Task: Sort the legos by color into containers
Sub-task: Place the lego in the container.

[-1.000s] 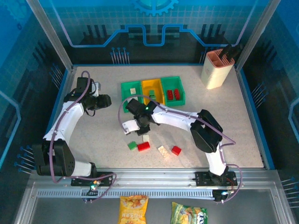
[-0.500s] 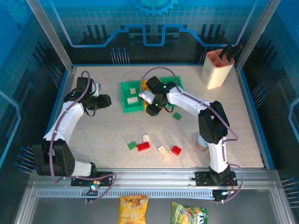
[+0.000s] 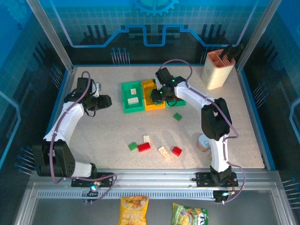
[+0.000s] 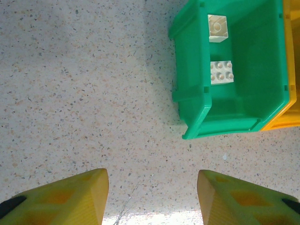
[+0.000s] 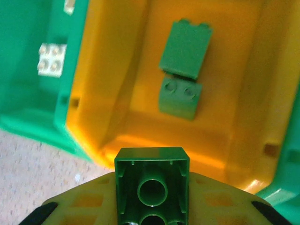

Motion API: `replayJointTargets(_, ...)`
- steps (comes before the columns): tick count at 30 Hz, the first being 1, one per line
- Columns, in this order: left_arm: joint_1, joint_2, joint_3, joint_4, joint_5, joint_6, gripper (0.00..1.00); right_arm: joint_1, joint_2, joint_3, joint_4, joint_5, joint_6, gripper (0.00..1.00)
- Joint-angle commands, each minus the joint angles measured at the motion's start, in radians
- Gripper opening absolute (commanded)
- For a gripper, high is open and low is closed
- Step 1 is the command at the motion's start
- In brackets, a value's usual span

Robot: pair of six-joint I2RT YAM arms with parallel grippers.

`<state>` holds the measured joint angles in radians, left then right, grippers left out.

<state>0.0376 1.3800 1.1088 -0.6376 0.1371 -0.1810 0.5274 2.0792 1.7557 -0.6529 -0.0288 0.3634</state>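
Your right hand (image 3: 158,94) is clamped on a green brick (image 5: 151,185) and hangs over the yellow-orange bin (image 5: 112,103), which stands between the 2 green bins. Inside this bin lie 2 green bricks (image 5: 182,70), touching each other. Your left hand (image 4: 152,197) has its fingers apart, with nothing between them, above the bare desk (image 4: 84,93) near the left green bin (image 4: 192,101). That bin contains 2 cream bricks (image 4: 220,72). On the desk, 6 loose bricks (image 3: 144,146) wait: 2 green, 2 red, 2 cream.
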Motion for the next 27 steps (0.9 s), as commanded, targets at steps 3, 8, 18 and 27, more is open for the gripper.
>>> replayJointTargets(3,0.01,-0.017,0.0,0.006,0.022,0.002,0.54,-0.016,0.079,0.114,0.017,0.05,0.056,0.3)
replayJointTargets(8,0.01,-0.018,0.001,0.006,0.022,0.002,0.54,-0.02,0.173,0.255,-0.039,0.08,0.073,0.3)
replayJointTargets(18,0.011,-0.015,0.0,0.006,0.021,0.002,0.54,-0.023,0.33,0.474,-0.064,-0.006,0.105,0.33)
replayJointTargets(27,0.01,-0.01,-0.003,0.008,0.02,0.001,0.54,-0.033,0.417,0.565,-0.077,-0.02,0.162,0.38)
